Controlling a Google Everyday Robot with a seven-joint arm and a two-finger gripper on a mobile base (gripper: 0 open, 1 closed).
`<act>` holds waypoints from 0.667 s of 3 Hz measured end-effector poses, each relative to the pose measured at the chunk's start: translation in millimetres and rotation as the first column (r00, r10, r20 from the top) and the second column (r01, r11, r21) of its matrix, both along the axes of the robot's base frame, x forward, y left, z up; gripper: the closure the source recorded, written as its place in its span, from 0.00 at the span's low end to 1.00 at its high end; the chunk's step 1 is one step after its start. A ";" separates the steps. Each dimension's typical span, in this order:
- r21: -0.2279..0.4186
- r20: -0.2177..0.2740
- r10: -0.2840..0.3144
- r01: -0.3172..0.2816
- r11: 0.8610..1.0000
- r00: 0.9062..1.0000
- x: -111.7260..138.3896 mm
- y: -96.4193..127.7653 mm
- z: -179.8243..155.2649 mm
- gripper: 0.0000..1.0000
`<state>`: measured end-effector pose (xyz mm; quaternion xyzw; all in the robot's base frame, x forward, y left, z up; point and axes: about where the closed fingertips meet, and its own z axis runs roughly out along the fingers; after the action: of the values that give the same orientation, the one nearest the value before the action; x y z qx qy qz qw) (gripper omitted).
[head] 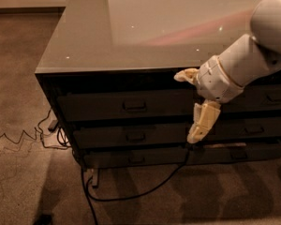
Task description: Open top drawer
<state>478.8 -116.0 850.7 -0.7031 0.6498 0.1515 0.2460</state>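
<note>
The top drawer (98, 106) is a wide dark-grey front right under the cabinet's top, with a small rectangular pull handle (135, 106) at its centre. It is closed. My gripper (193, 100) hangs from the white arm (243, 62) in front of the drawer's right end, to the right of the handle and apart from it. Its two cream fingers are spread wide. One finger (185, 74) is at the cabinet top's edge and the other reaches down over the second drawer (107, 137). It holds nothing.
Below the second drawer is a third closed grey drawer (131, 159). More drawers (271, 97) lie to the right behind the arm. The glossy cabinet top (131, 27) reflects light. Cables (131, 196) and a plug block (52, 124) lie on the carpet at the cabinet's left foot.
</note>
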 end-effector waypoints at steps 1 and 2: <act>0.050 -0.025 0.025 -0.024 0.998 0.999 25.3 22.1 -27.4 0.00; 0.022 -0.028 0.017 -0.016 1.000 0.999 53.4 34.0 -50.2 0.00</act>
<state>532.3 -81.9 800.5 -0.7036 0.6456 0.1703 0.2432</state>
